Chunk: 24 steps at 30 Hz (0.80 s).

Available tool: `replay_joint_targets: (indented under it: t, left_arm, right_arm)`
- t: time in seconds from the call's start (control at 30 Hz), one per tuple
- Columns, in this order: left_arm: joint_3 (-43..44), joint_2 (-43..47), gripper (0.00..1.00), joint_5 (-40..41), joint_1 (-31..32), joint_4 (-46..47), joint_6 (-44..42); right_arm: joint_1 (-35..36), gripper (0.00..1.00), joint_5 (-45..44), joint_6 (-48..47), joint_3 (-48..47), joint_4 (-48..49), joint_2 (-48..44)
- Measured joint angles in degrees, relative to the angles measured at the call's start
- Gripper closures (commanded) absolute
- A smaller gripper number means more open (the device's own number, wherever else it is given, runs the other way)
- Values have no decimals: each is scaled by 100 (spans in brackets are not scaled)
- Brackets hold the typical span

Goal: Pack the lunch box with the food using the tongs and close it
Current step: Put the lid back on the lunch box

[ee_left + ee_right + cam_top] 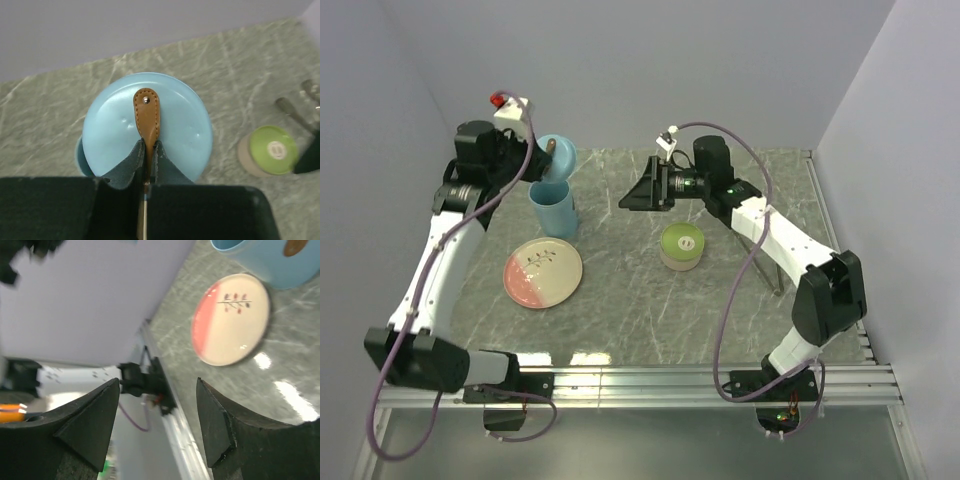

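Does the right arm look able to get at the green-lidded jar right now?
Probably yes: the right gripper is open and empty, and the green-lidded jar stands close by with nothing between.

- The left arm [438, 262] rises from its base at the near left and reaches toward the far left, with its wrist held high.
- The left gripper [148, 146] is held nearly level, and its fingers [129, 162] are pinched together on a thin brown tab [146, 112].
- The right arm [788, 248] folds up from its base at the near right, and its forearm runs back and to the left.
- The right gripper [157, 390] lies roughly level and aims left, raised in the air, with its fingers [92, 422] spread wide apart.
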<state>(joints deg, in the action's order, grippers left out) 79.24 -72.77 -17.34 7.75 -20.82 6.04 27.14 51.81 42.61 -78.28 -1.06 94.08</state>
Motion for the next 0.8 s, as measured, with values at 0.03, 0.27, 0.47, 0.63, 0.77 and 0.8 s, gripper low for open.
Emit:
replay_joint_targets:
  t: [0.03, 0.27, 0.47, 0.63, 0.77, 0.8]
  left_arm:
    - [269, -262, 99, 164, 0, -280, -142]
    - [1488, -1438, 99, 704, -11, -1292, -605]
    - [2041, -2199, 99, 828, -13, -1818, -702]
    - [1858, -2352, 99, 868, -15, -1954, -691]
    - [1617, -2369, 99, 874, -44, -1930, -688]
    - [1567, -2376, 99, 874, -46, -1930, -686]
  right_arm:
    - [0, 30, -50, -264, -46, -238, -63]
    - [9, 30, -367, -1585, -96, -1252, -400]
    - [9, 30, -461, -1987, -96, -1687, -404]
    - [4, 30, -468, -2011, -28, -1665, -415]
    - [-2, 30, -487, -2000, 216, -1657, -518]
    - [-2, 30, -490, -2009, 254, -1657, -540]
